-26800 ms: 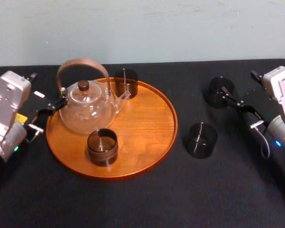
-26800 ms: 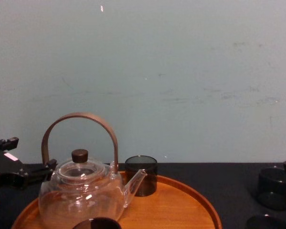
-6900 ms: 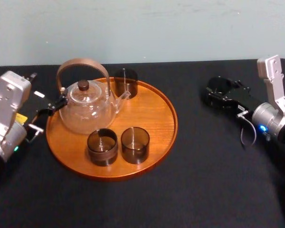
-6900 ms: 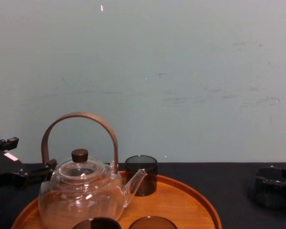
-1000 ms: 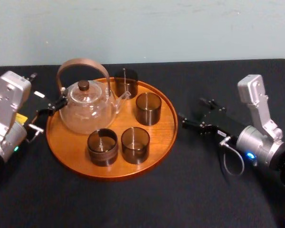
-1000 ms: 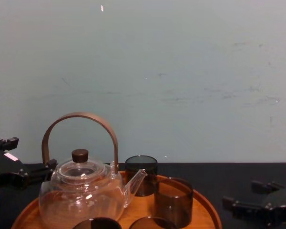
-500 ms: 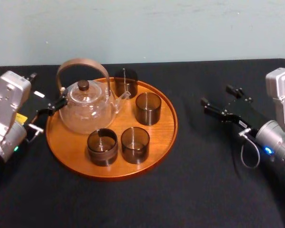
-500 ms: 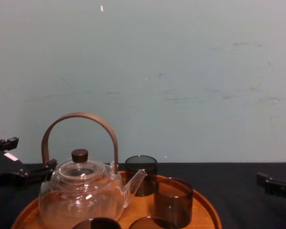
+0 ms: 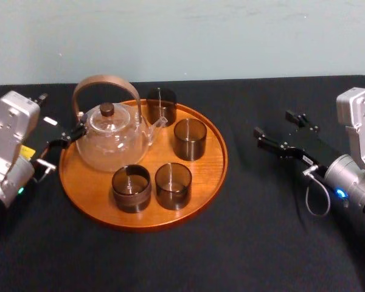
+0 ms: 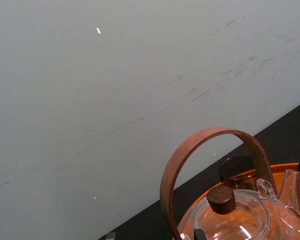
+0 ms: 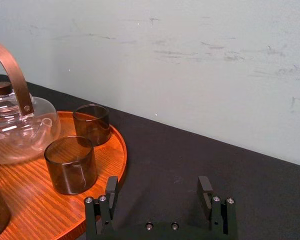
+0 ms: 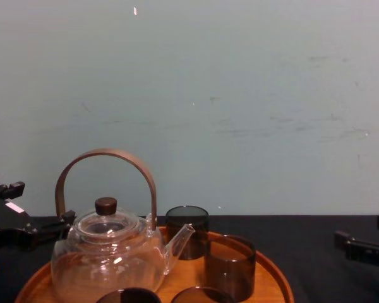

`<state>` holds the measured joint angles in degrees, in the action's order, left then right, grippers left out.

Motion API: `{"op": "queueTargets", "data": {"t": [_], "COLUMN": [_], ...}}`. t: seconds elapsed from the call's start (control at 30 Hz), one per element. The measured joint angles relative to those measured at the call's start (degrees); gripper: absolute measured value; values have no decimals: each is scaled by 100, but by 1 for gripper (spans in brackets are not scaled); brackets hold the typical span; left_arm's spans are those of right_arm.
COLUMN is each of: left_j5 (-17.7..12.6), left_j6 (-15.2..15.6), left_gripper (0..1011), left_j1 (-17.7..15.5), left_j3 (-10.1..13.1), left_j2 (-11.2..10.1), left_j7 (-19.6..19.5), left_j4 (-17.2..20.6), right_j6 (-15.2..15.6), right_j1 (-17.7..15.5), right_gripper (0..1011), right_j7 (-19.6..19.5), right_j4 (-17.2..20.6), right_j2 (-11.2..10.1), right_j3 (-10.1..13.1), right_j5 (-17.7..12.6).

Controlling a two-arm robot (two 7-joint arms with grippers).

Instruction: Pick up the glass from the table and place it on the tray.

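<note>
The round orange-brown tray [image 9: 202, 182] lies on the black table [image 9: 231, 249] and holds several dark smoky glasses. One glass [image 9: 190, 139] [image 11: 71, 164] stands upright near the tray's right rim, with others [image 9: 173, 185] in front of it and behind it [image 9: 161, 106]. My right gripper [image 9: 274, 124] [image 11: 158, 190] hovers open and empty over the table, well to the right of the tray and pointing toward it. Its fingers [image 12: 350, 242] show low at the right in the chest view. My left gripper [image 9: 59, 114] stays parked, open, at the tray's left edge.
A glass teapot [image 9: 112, 137] [image 12: 110, 252] with a curved brown handle takes up the tray's back left. A pale wall stands behind the table. Bare black tabletop stretches between the tray and my right arm and along the front.
My right gripper has drawn back to the right from the tray's rim, open and empty. Two glasses have gone from the table onto the tray; the teapot and left arm have not moved.
</note>
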<state>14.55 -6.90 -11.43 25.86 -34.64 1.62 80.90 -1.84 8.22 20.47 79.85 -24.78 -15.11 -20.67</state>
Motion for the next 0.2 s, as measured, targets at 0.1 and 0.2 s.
{"op": "queueTargets", "data": {"t": [0.1, 0.2], "left_j5": [0, 0], "left_j6": [0, 0], "left_gripper": [1010, 1009], "left_j1": [0, 0], "left_j3": [0, 0], "left_j2": [0, 0], "left_j7": [0, 0], "left_j4": [0, 0], "right_j6": [2, 3], "right_j1": [4, 7], "right_gripper": [1002, 1002], "right_j7": [9, 16], "right_j4": [-4, -7], "right_j2": [0, 0], "right_j3": [-6, -12], "right_j5": [-1, -3]}}
